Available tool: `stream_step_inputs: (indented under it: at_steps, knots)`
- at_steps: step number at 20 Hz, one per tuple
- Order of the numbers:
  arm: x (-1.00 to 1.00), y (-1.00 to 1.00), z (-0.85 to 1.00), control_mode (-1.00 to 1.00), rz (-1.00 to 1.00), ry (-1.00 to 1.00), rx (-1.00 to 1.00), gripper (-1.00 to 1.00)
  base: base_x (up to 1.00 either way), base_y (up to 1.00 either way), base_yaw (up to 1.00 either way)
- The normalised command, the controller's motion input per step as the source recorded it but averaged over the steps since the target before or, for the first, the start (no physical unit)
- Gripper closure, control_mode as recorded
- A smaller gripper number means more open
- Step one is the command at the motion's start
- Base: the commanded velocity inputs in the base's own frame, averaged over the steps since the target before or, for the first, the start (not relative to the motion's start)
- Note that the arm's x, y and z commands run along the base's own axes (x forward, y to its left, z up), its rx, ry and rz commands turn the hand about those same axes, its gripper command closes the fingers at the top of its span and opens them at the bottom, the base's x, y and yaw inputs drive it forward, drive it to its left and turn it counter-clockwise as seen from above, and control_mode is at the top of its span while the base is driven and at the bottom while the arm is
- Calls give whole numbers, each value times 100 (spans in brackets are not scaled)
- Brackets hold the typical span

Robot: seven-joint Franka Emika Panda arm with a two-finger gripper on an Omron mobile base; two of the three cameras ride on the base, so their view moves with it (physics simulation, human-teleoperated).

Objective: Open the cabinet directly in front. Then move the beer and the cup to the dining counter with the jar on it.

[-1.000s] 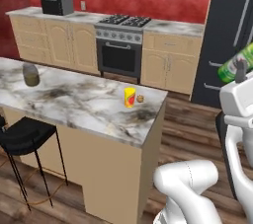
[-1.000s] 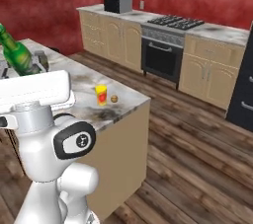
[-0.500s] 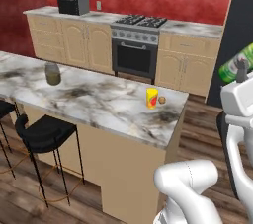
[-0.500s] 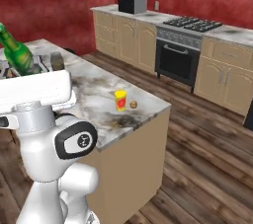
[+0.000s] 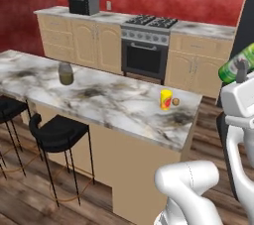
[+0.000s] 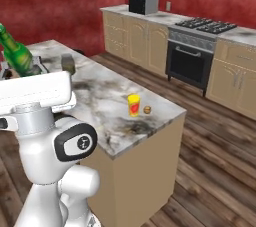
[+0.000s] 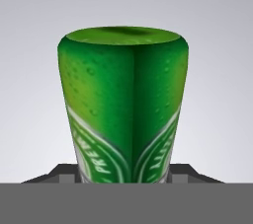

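My gripper (image 7: 123,172) is shut on the beer (image 7: 123,104), a green bottle whose base fills the hand view. The beer (image 5: 237,66) is held high at the right edge of the left base view, and it shows tilted at the far left as the beer (image 6: 17,53) in the right base view. The yellow cup (image 5: 165,99) (image 6: 133,105) stands near the right end of the dining counter (image 5: 114,107) (image 6: 97,88). The jar (image 5: 65,73) (image 6: 68,63) stands further left on the same marble top. The cabinet is out of view.
A small brown ball (image 5: 175,102) lies beside the cup. Black stools (image 5: 54,132) stand at the island's near side. Against the red wall are low tan cabinets, a stove with oven (image 5: 145,45) and a microwave (image 5: 83,4). Wooden floor lies between island and wall.
The whole picture has shifted, so the base has moved: the island now sits closer and more of its length shows. The beer stays in my gripper.
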Motion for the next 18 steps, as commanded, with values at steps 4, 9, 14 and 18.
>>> stream_step_inputs:
  at_steps: [4, 9, 14, 18]
  knots:
    - [0, 0, 0, 100, 0, 0, 0, 100, 4, 36, 6]
    - [0, 0, 0, 100, 0, 0, 0, 100, 6, 38, 4]
    - [0, 0, 0, 100, 0, 0, 0, 100, 4, 36, 3]
    - [0, 0, 0, 100, 0, 0, 0, 100, 0, 38, 1]
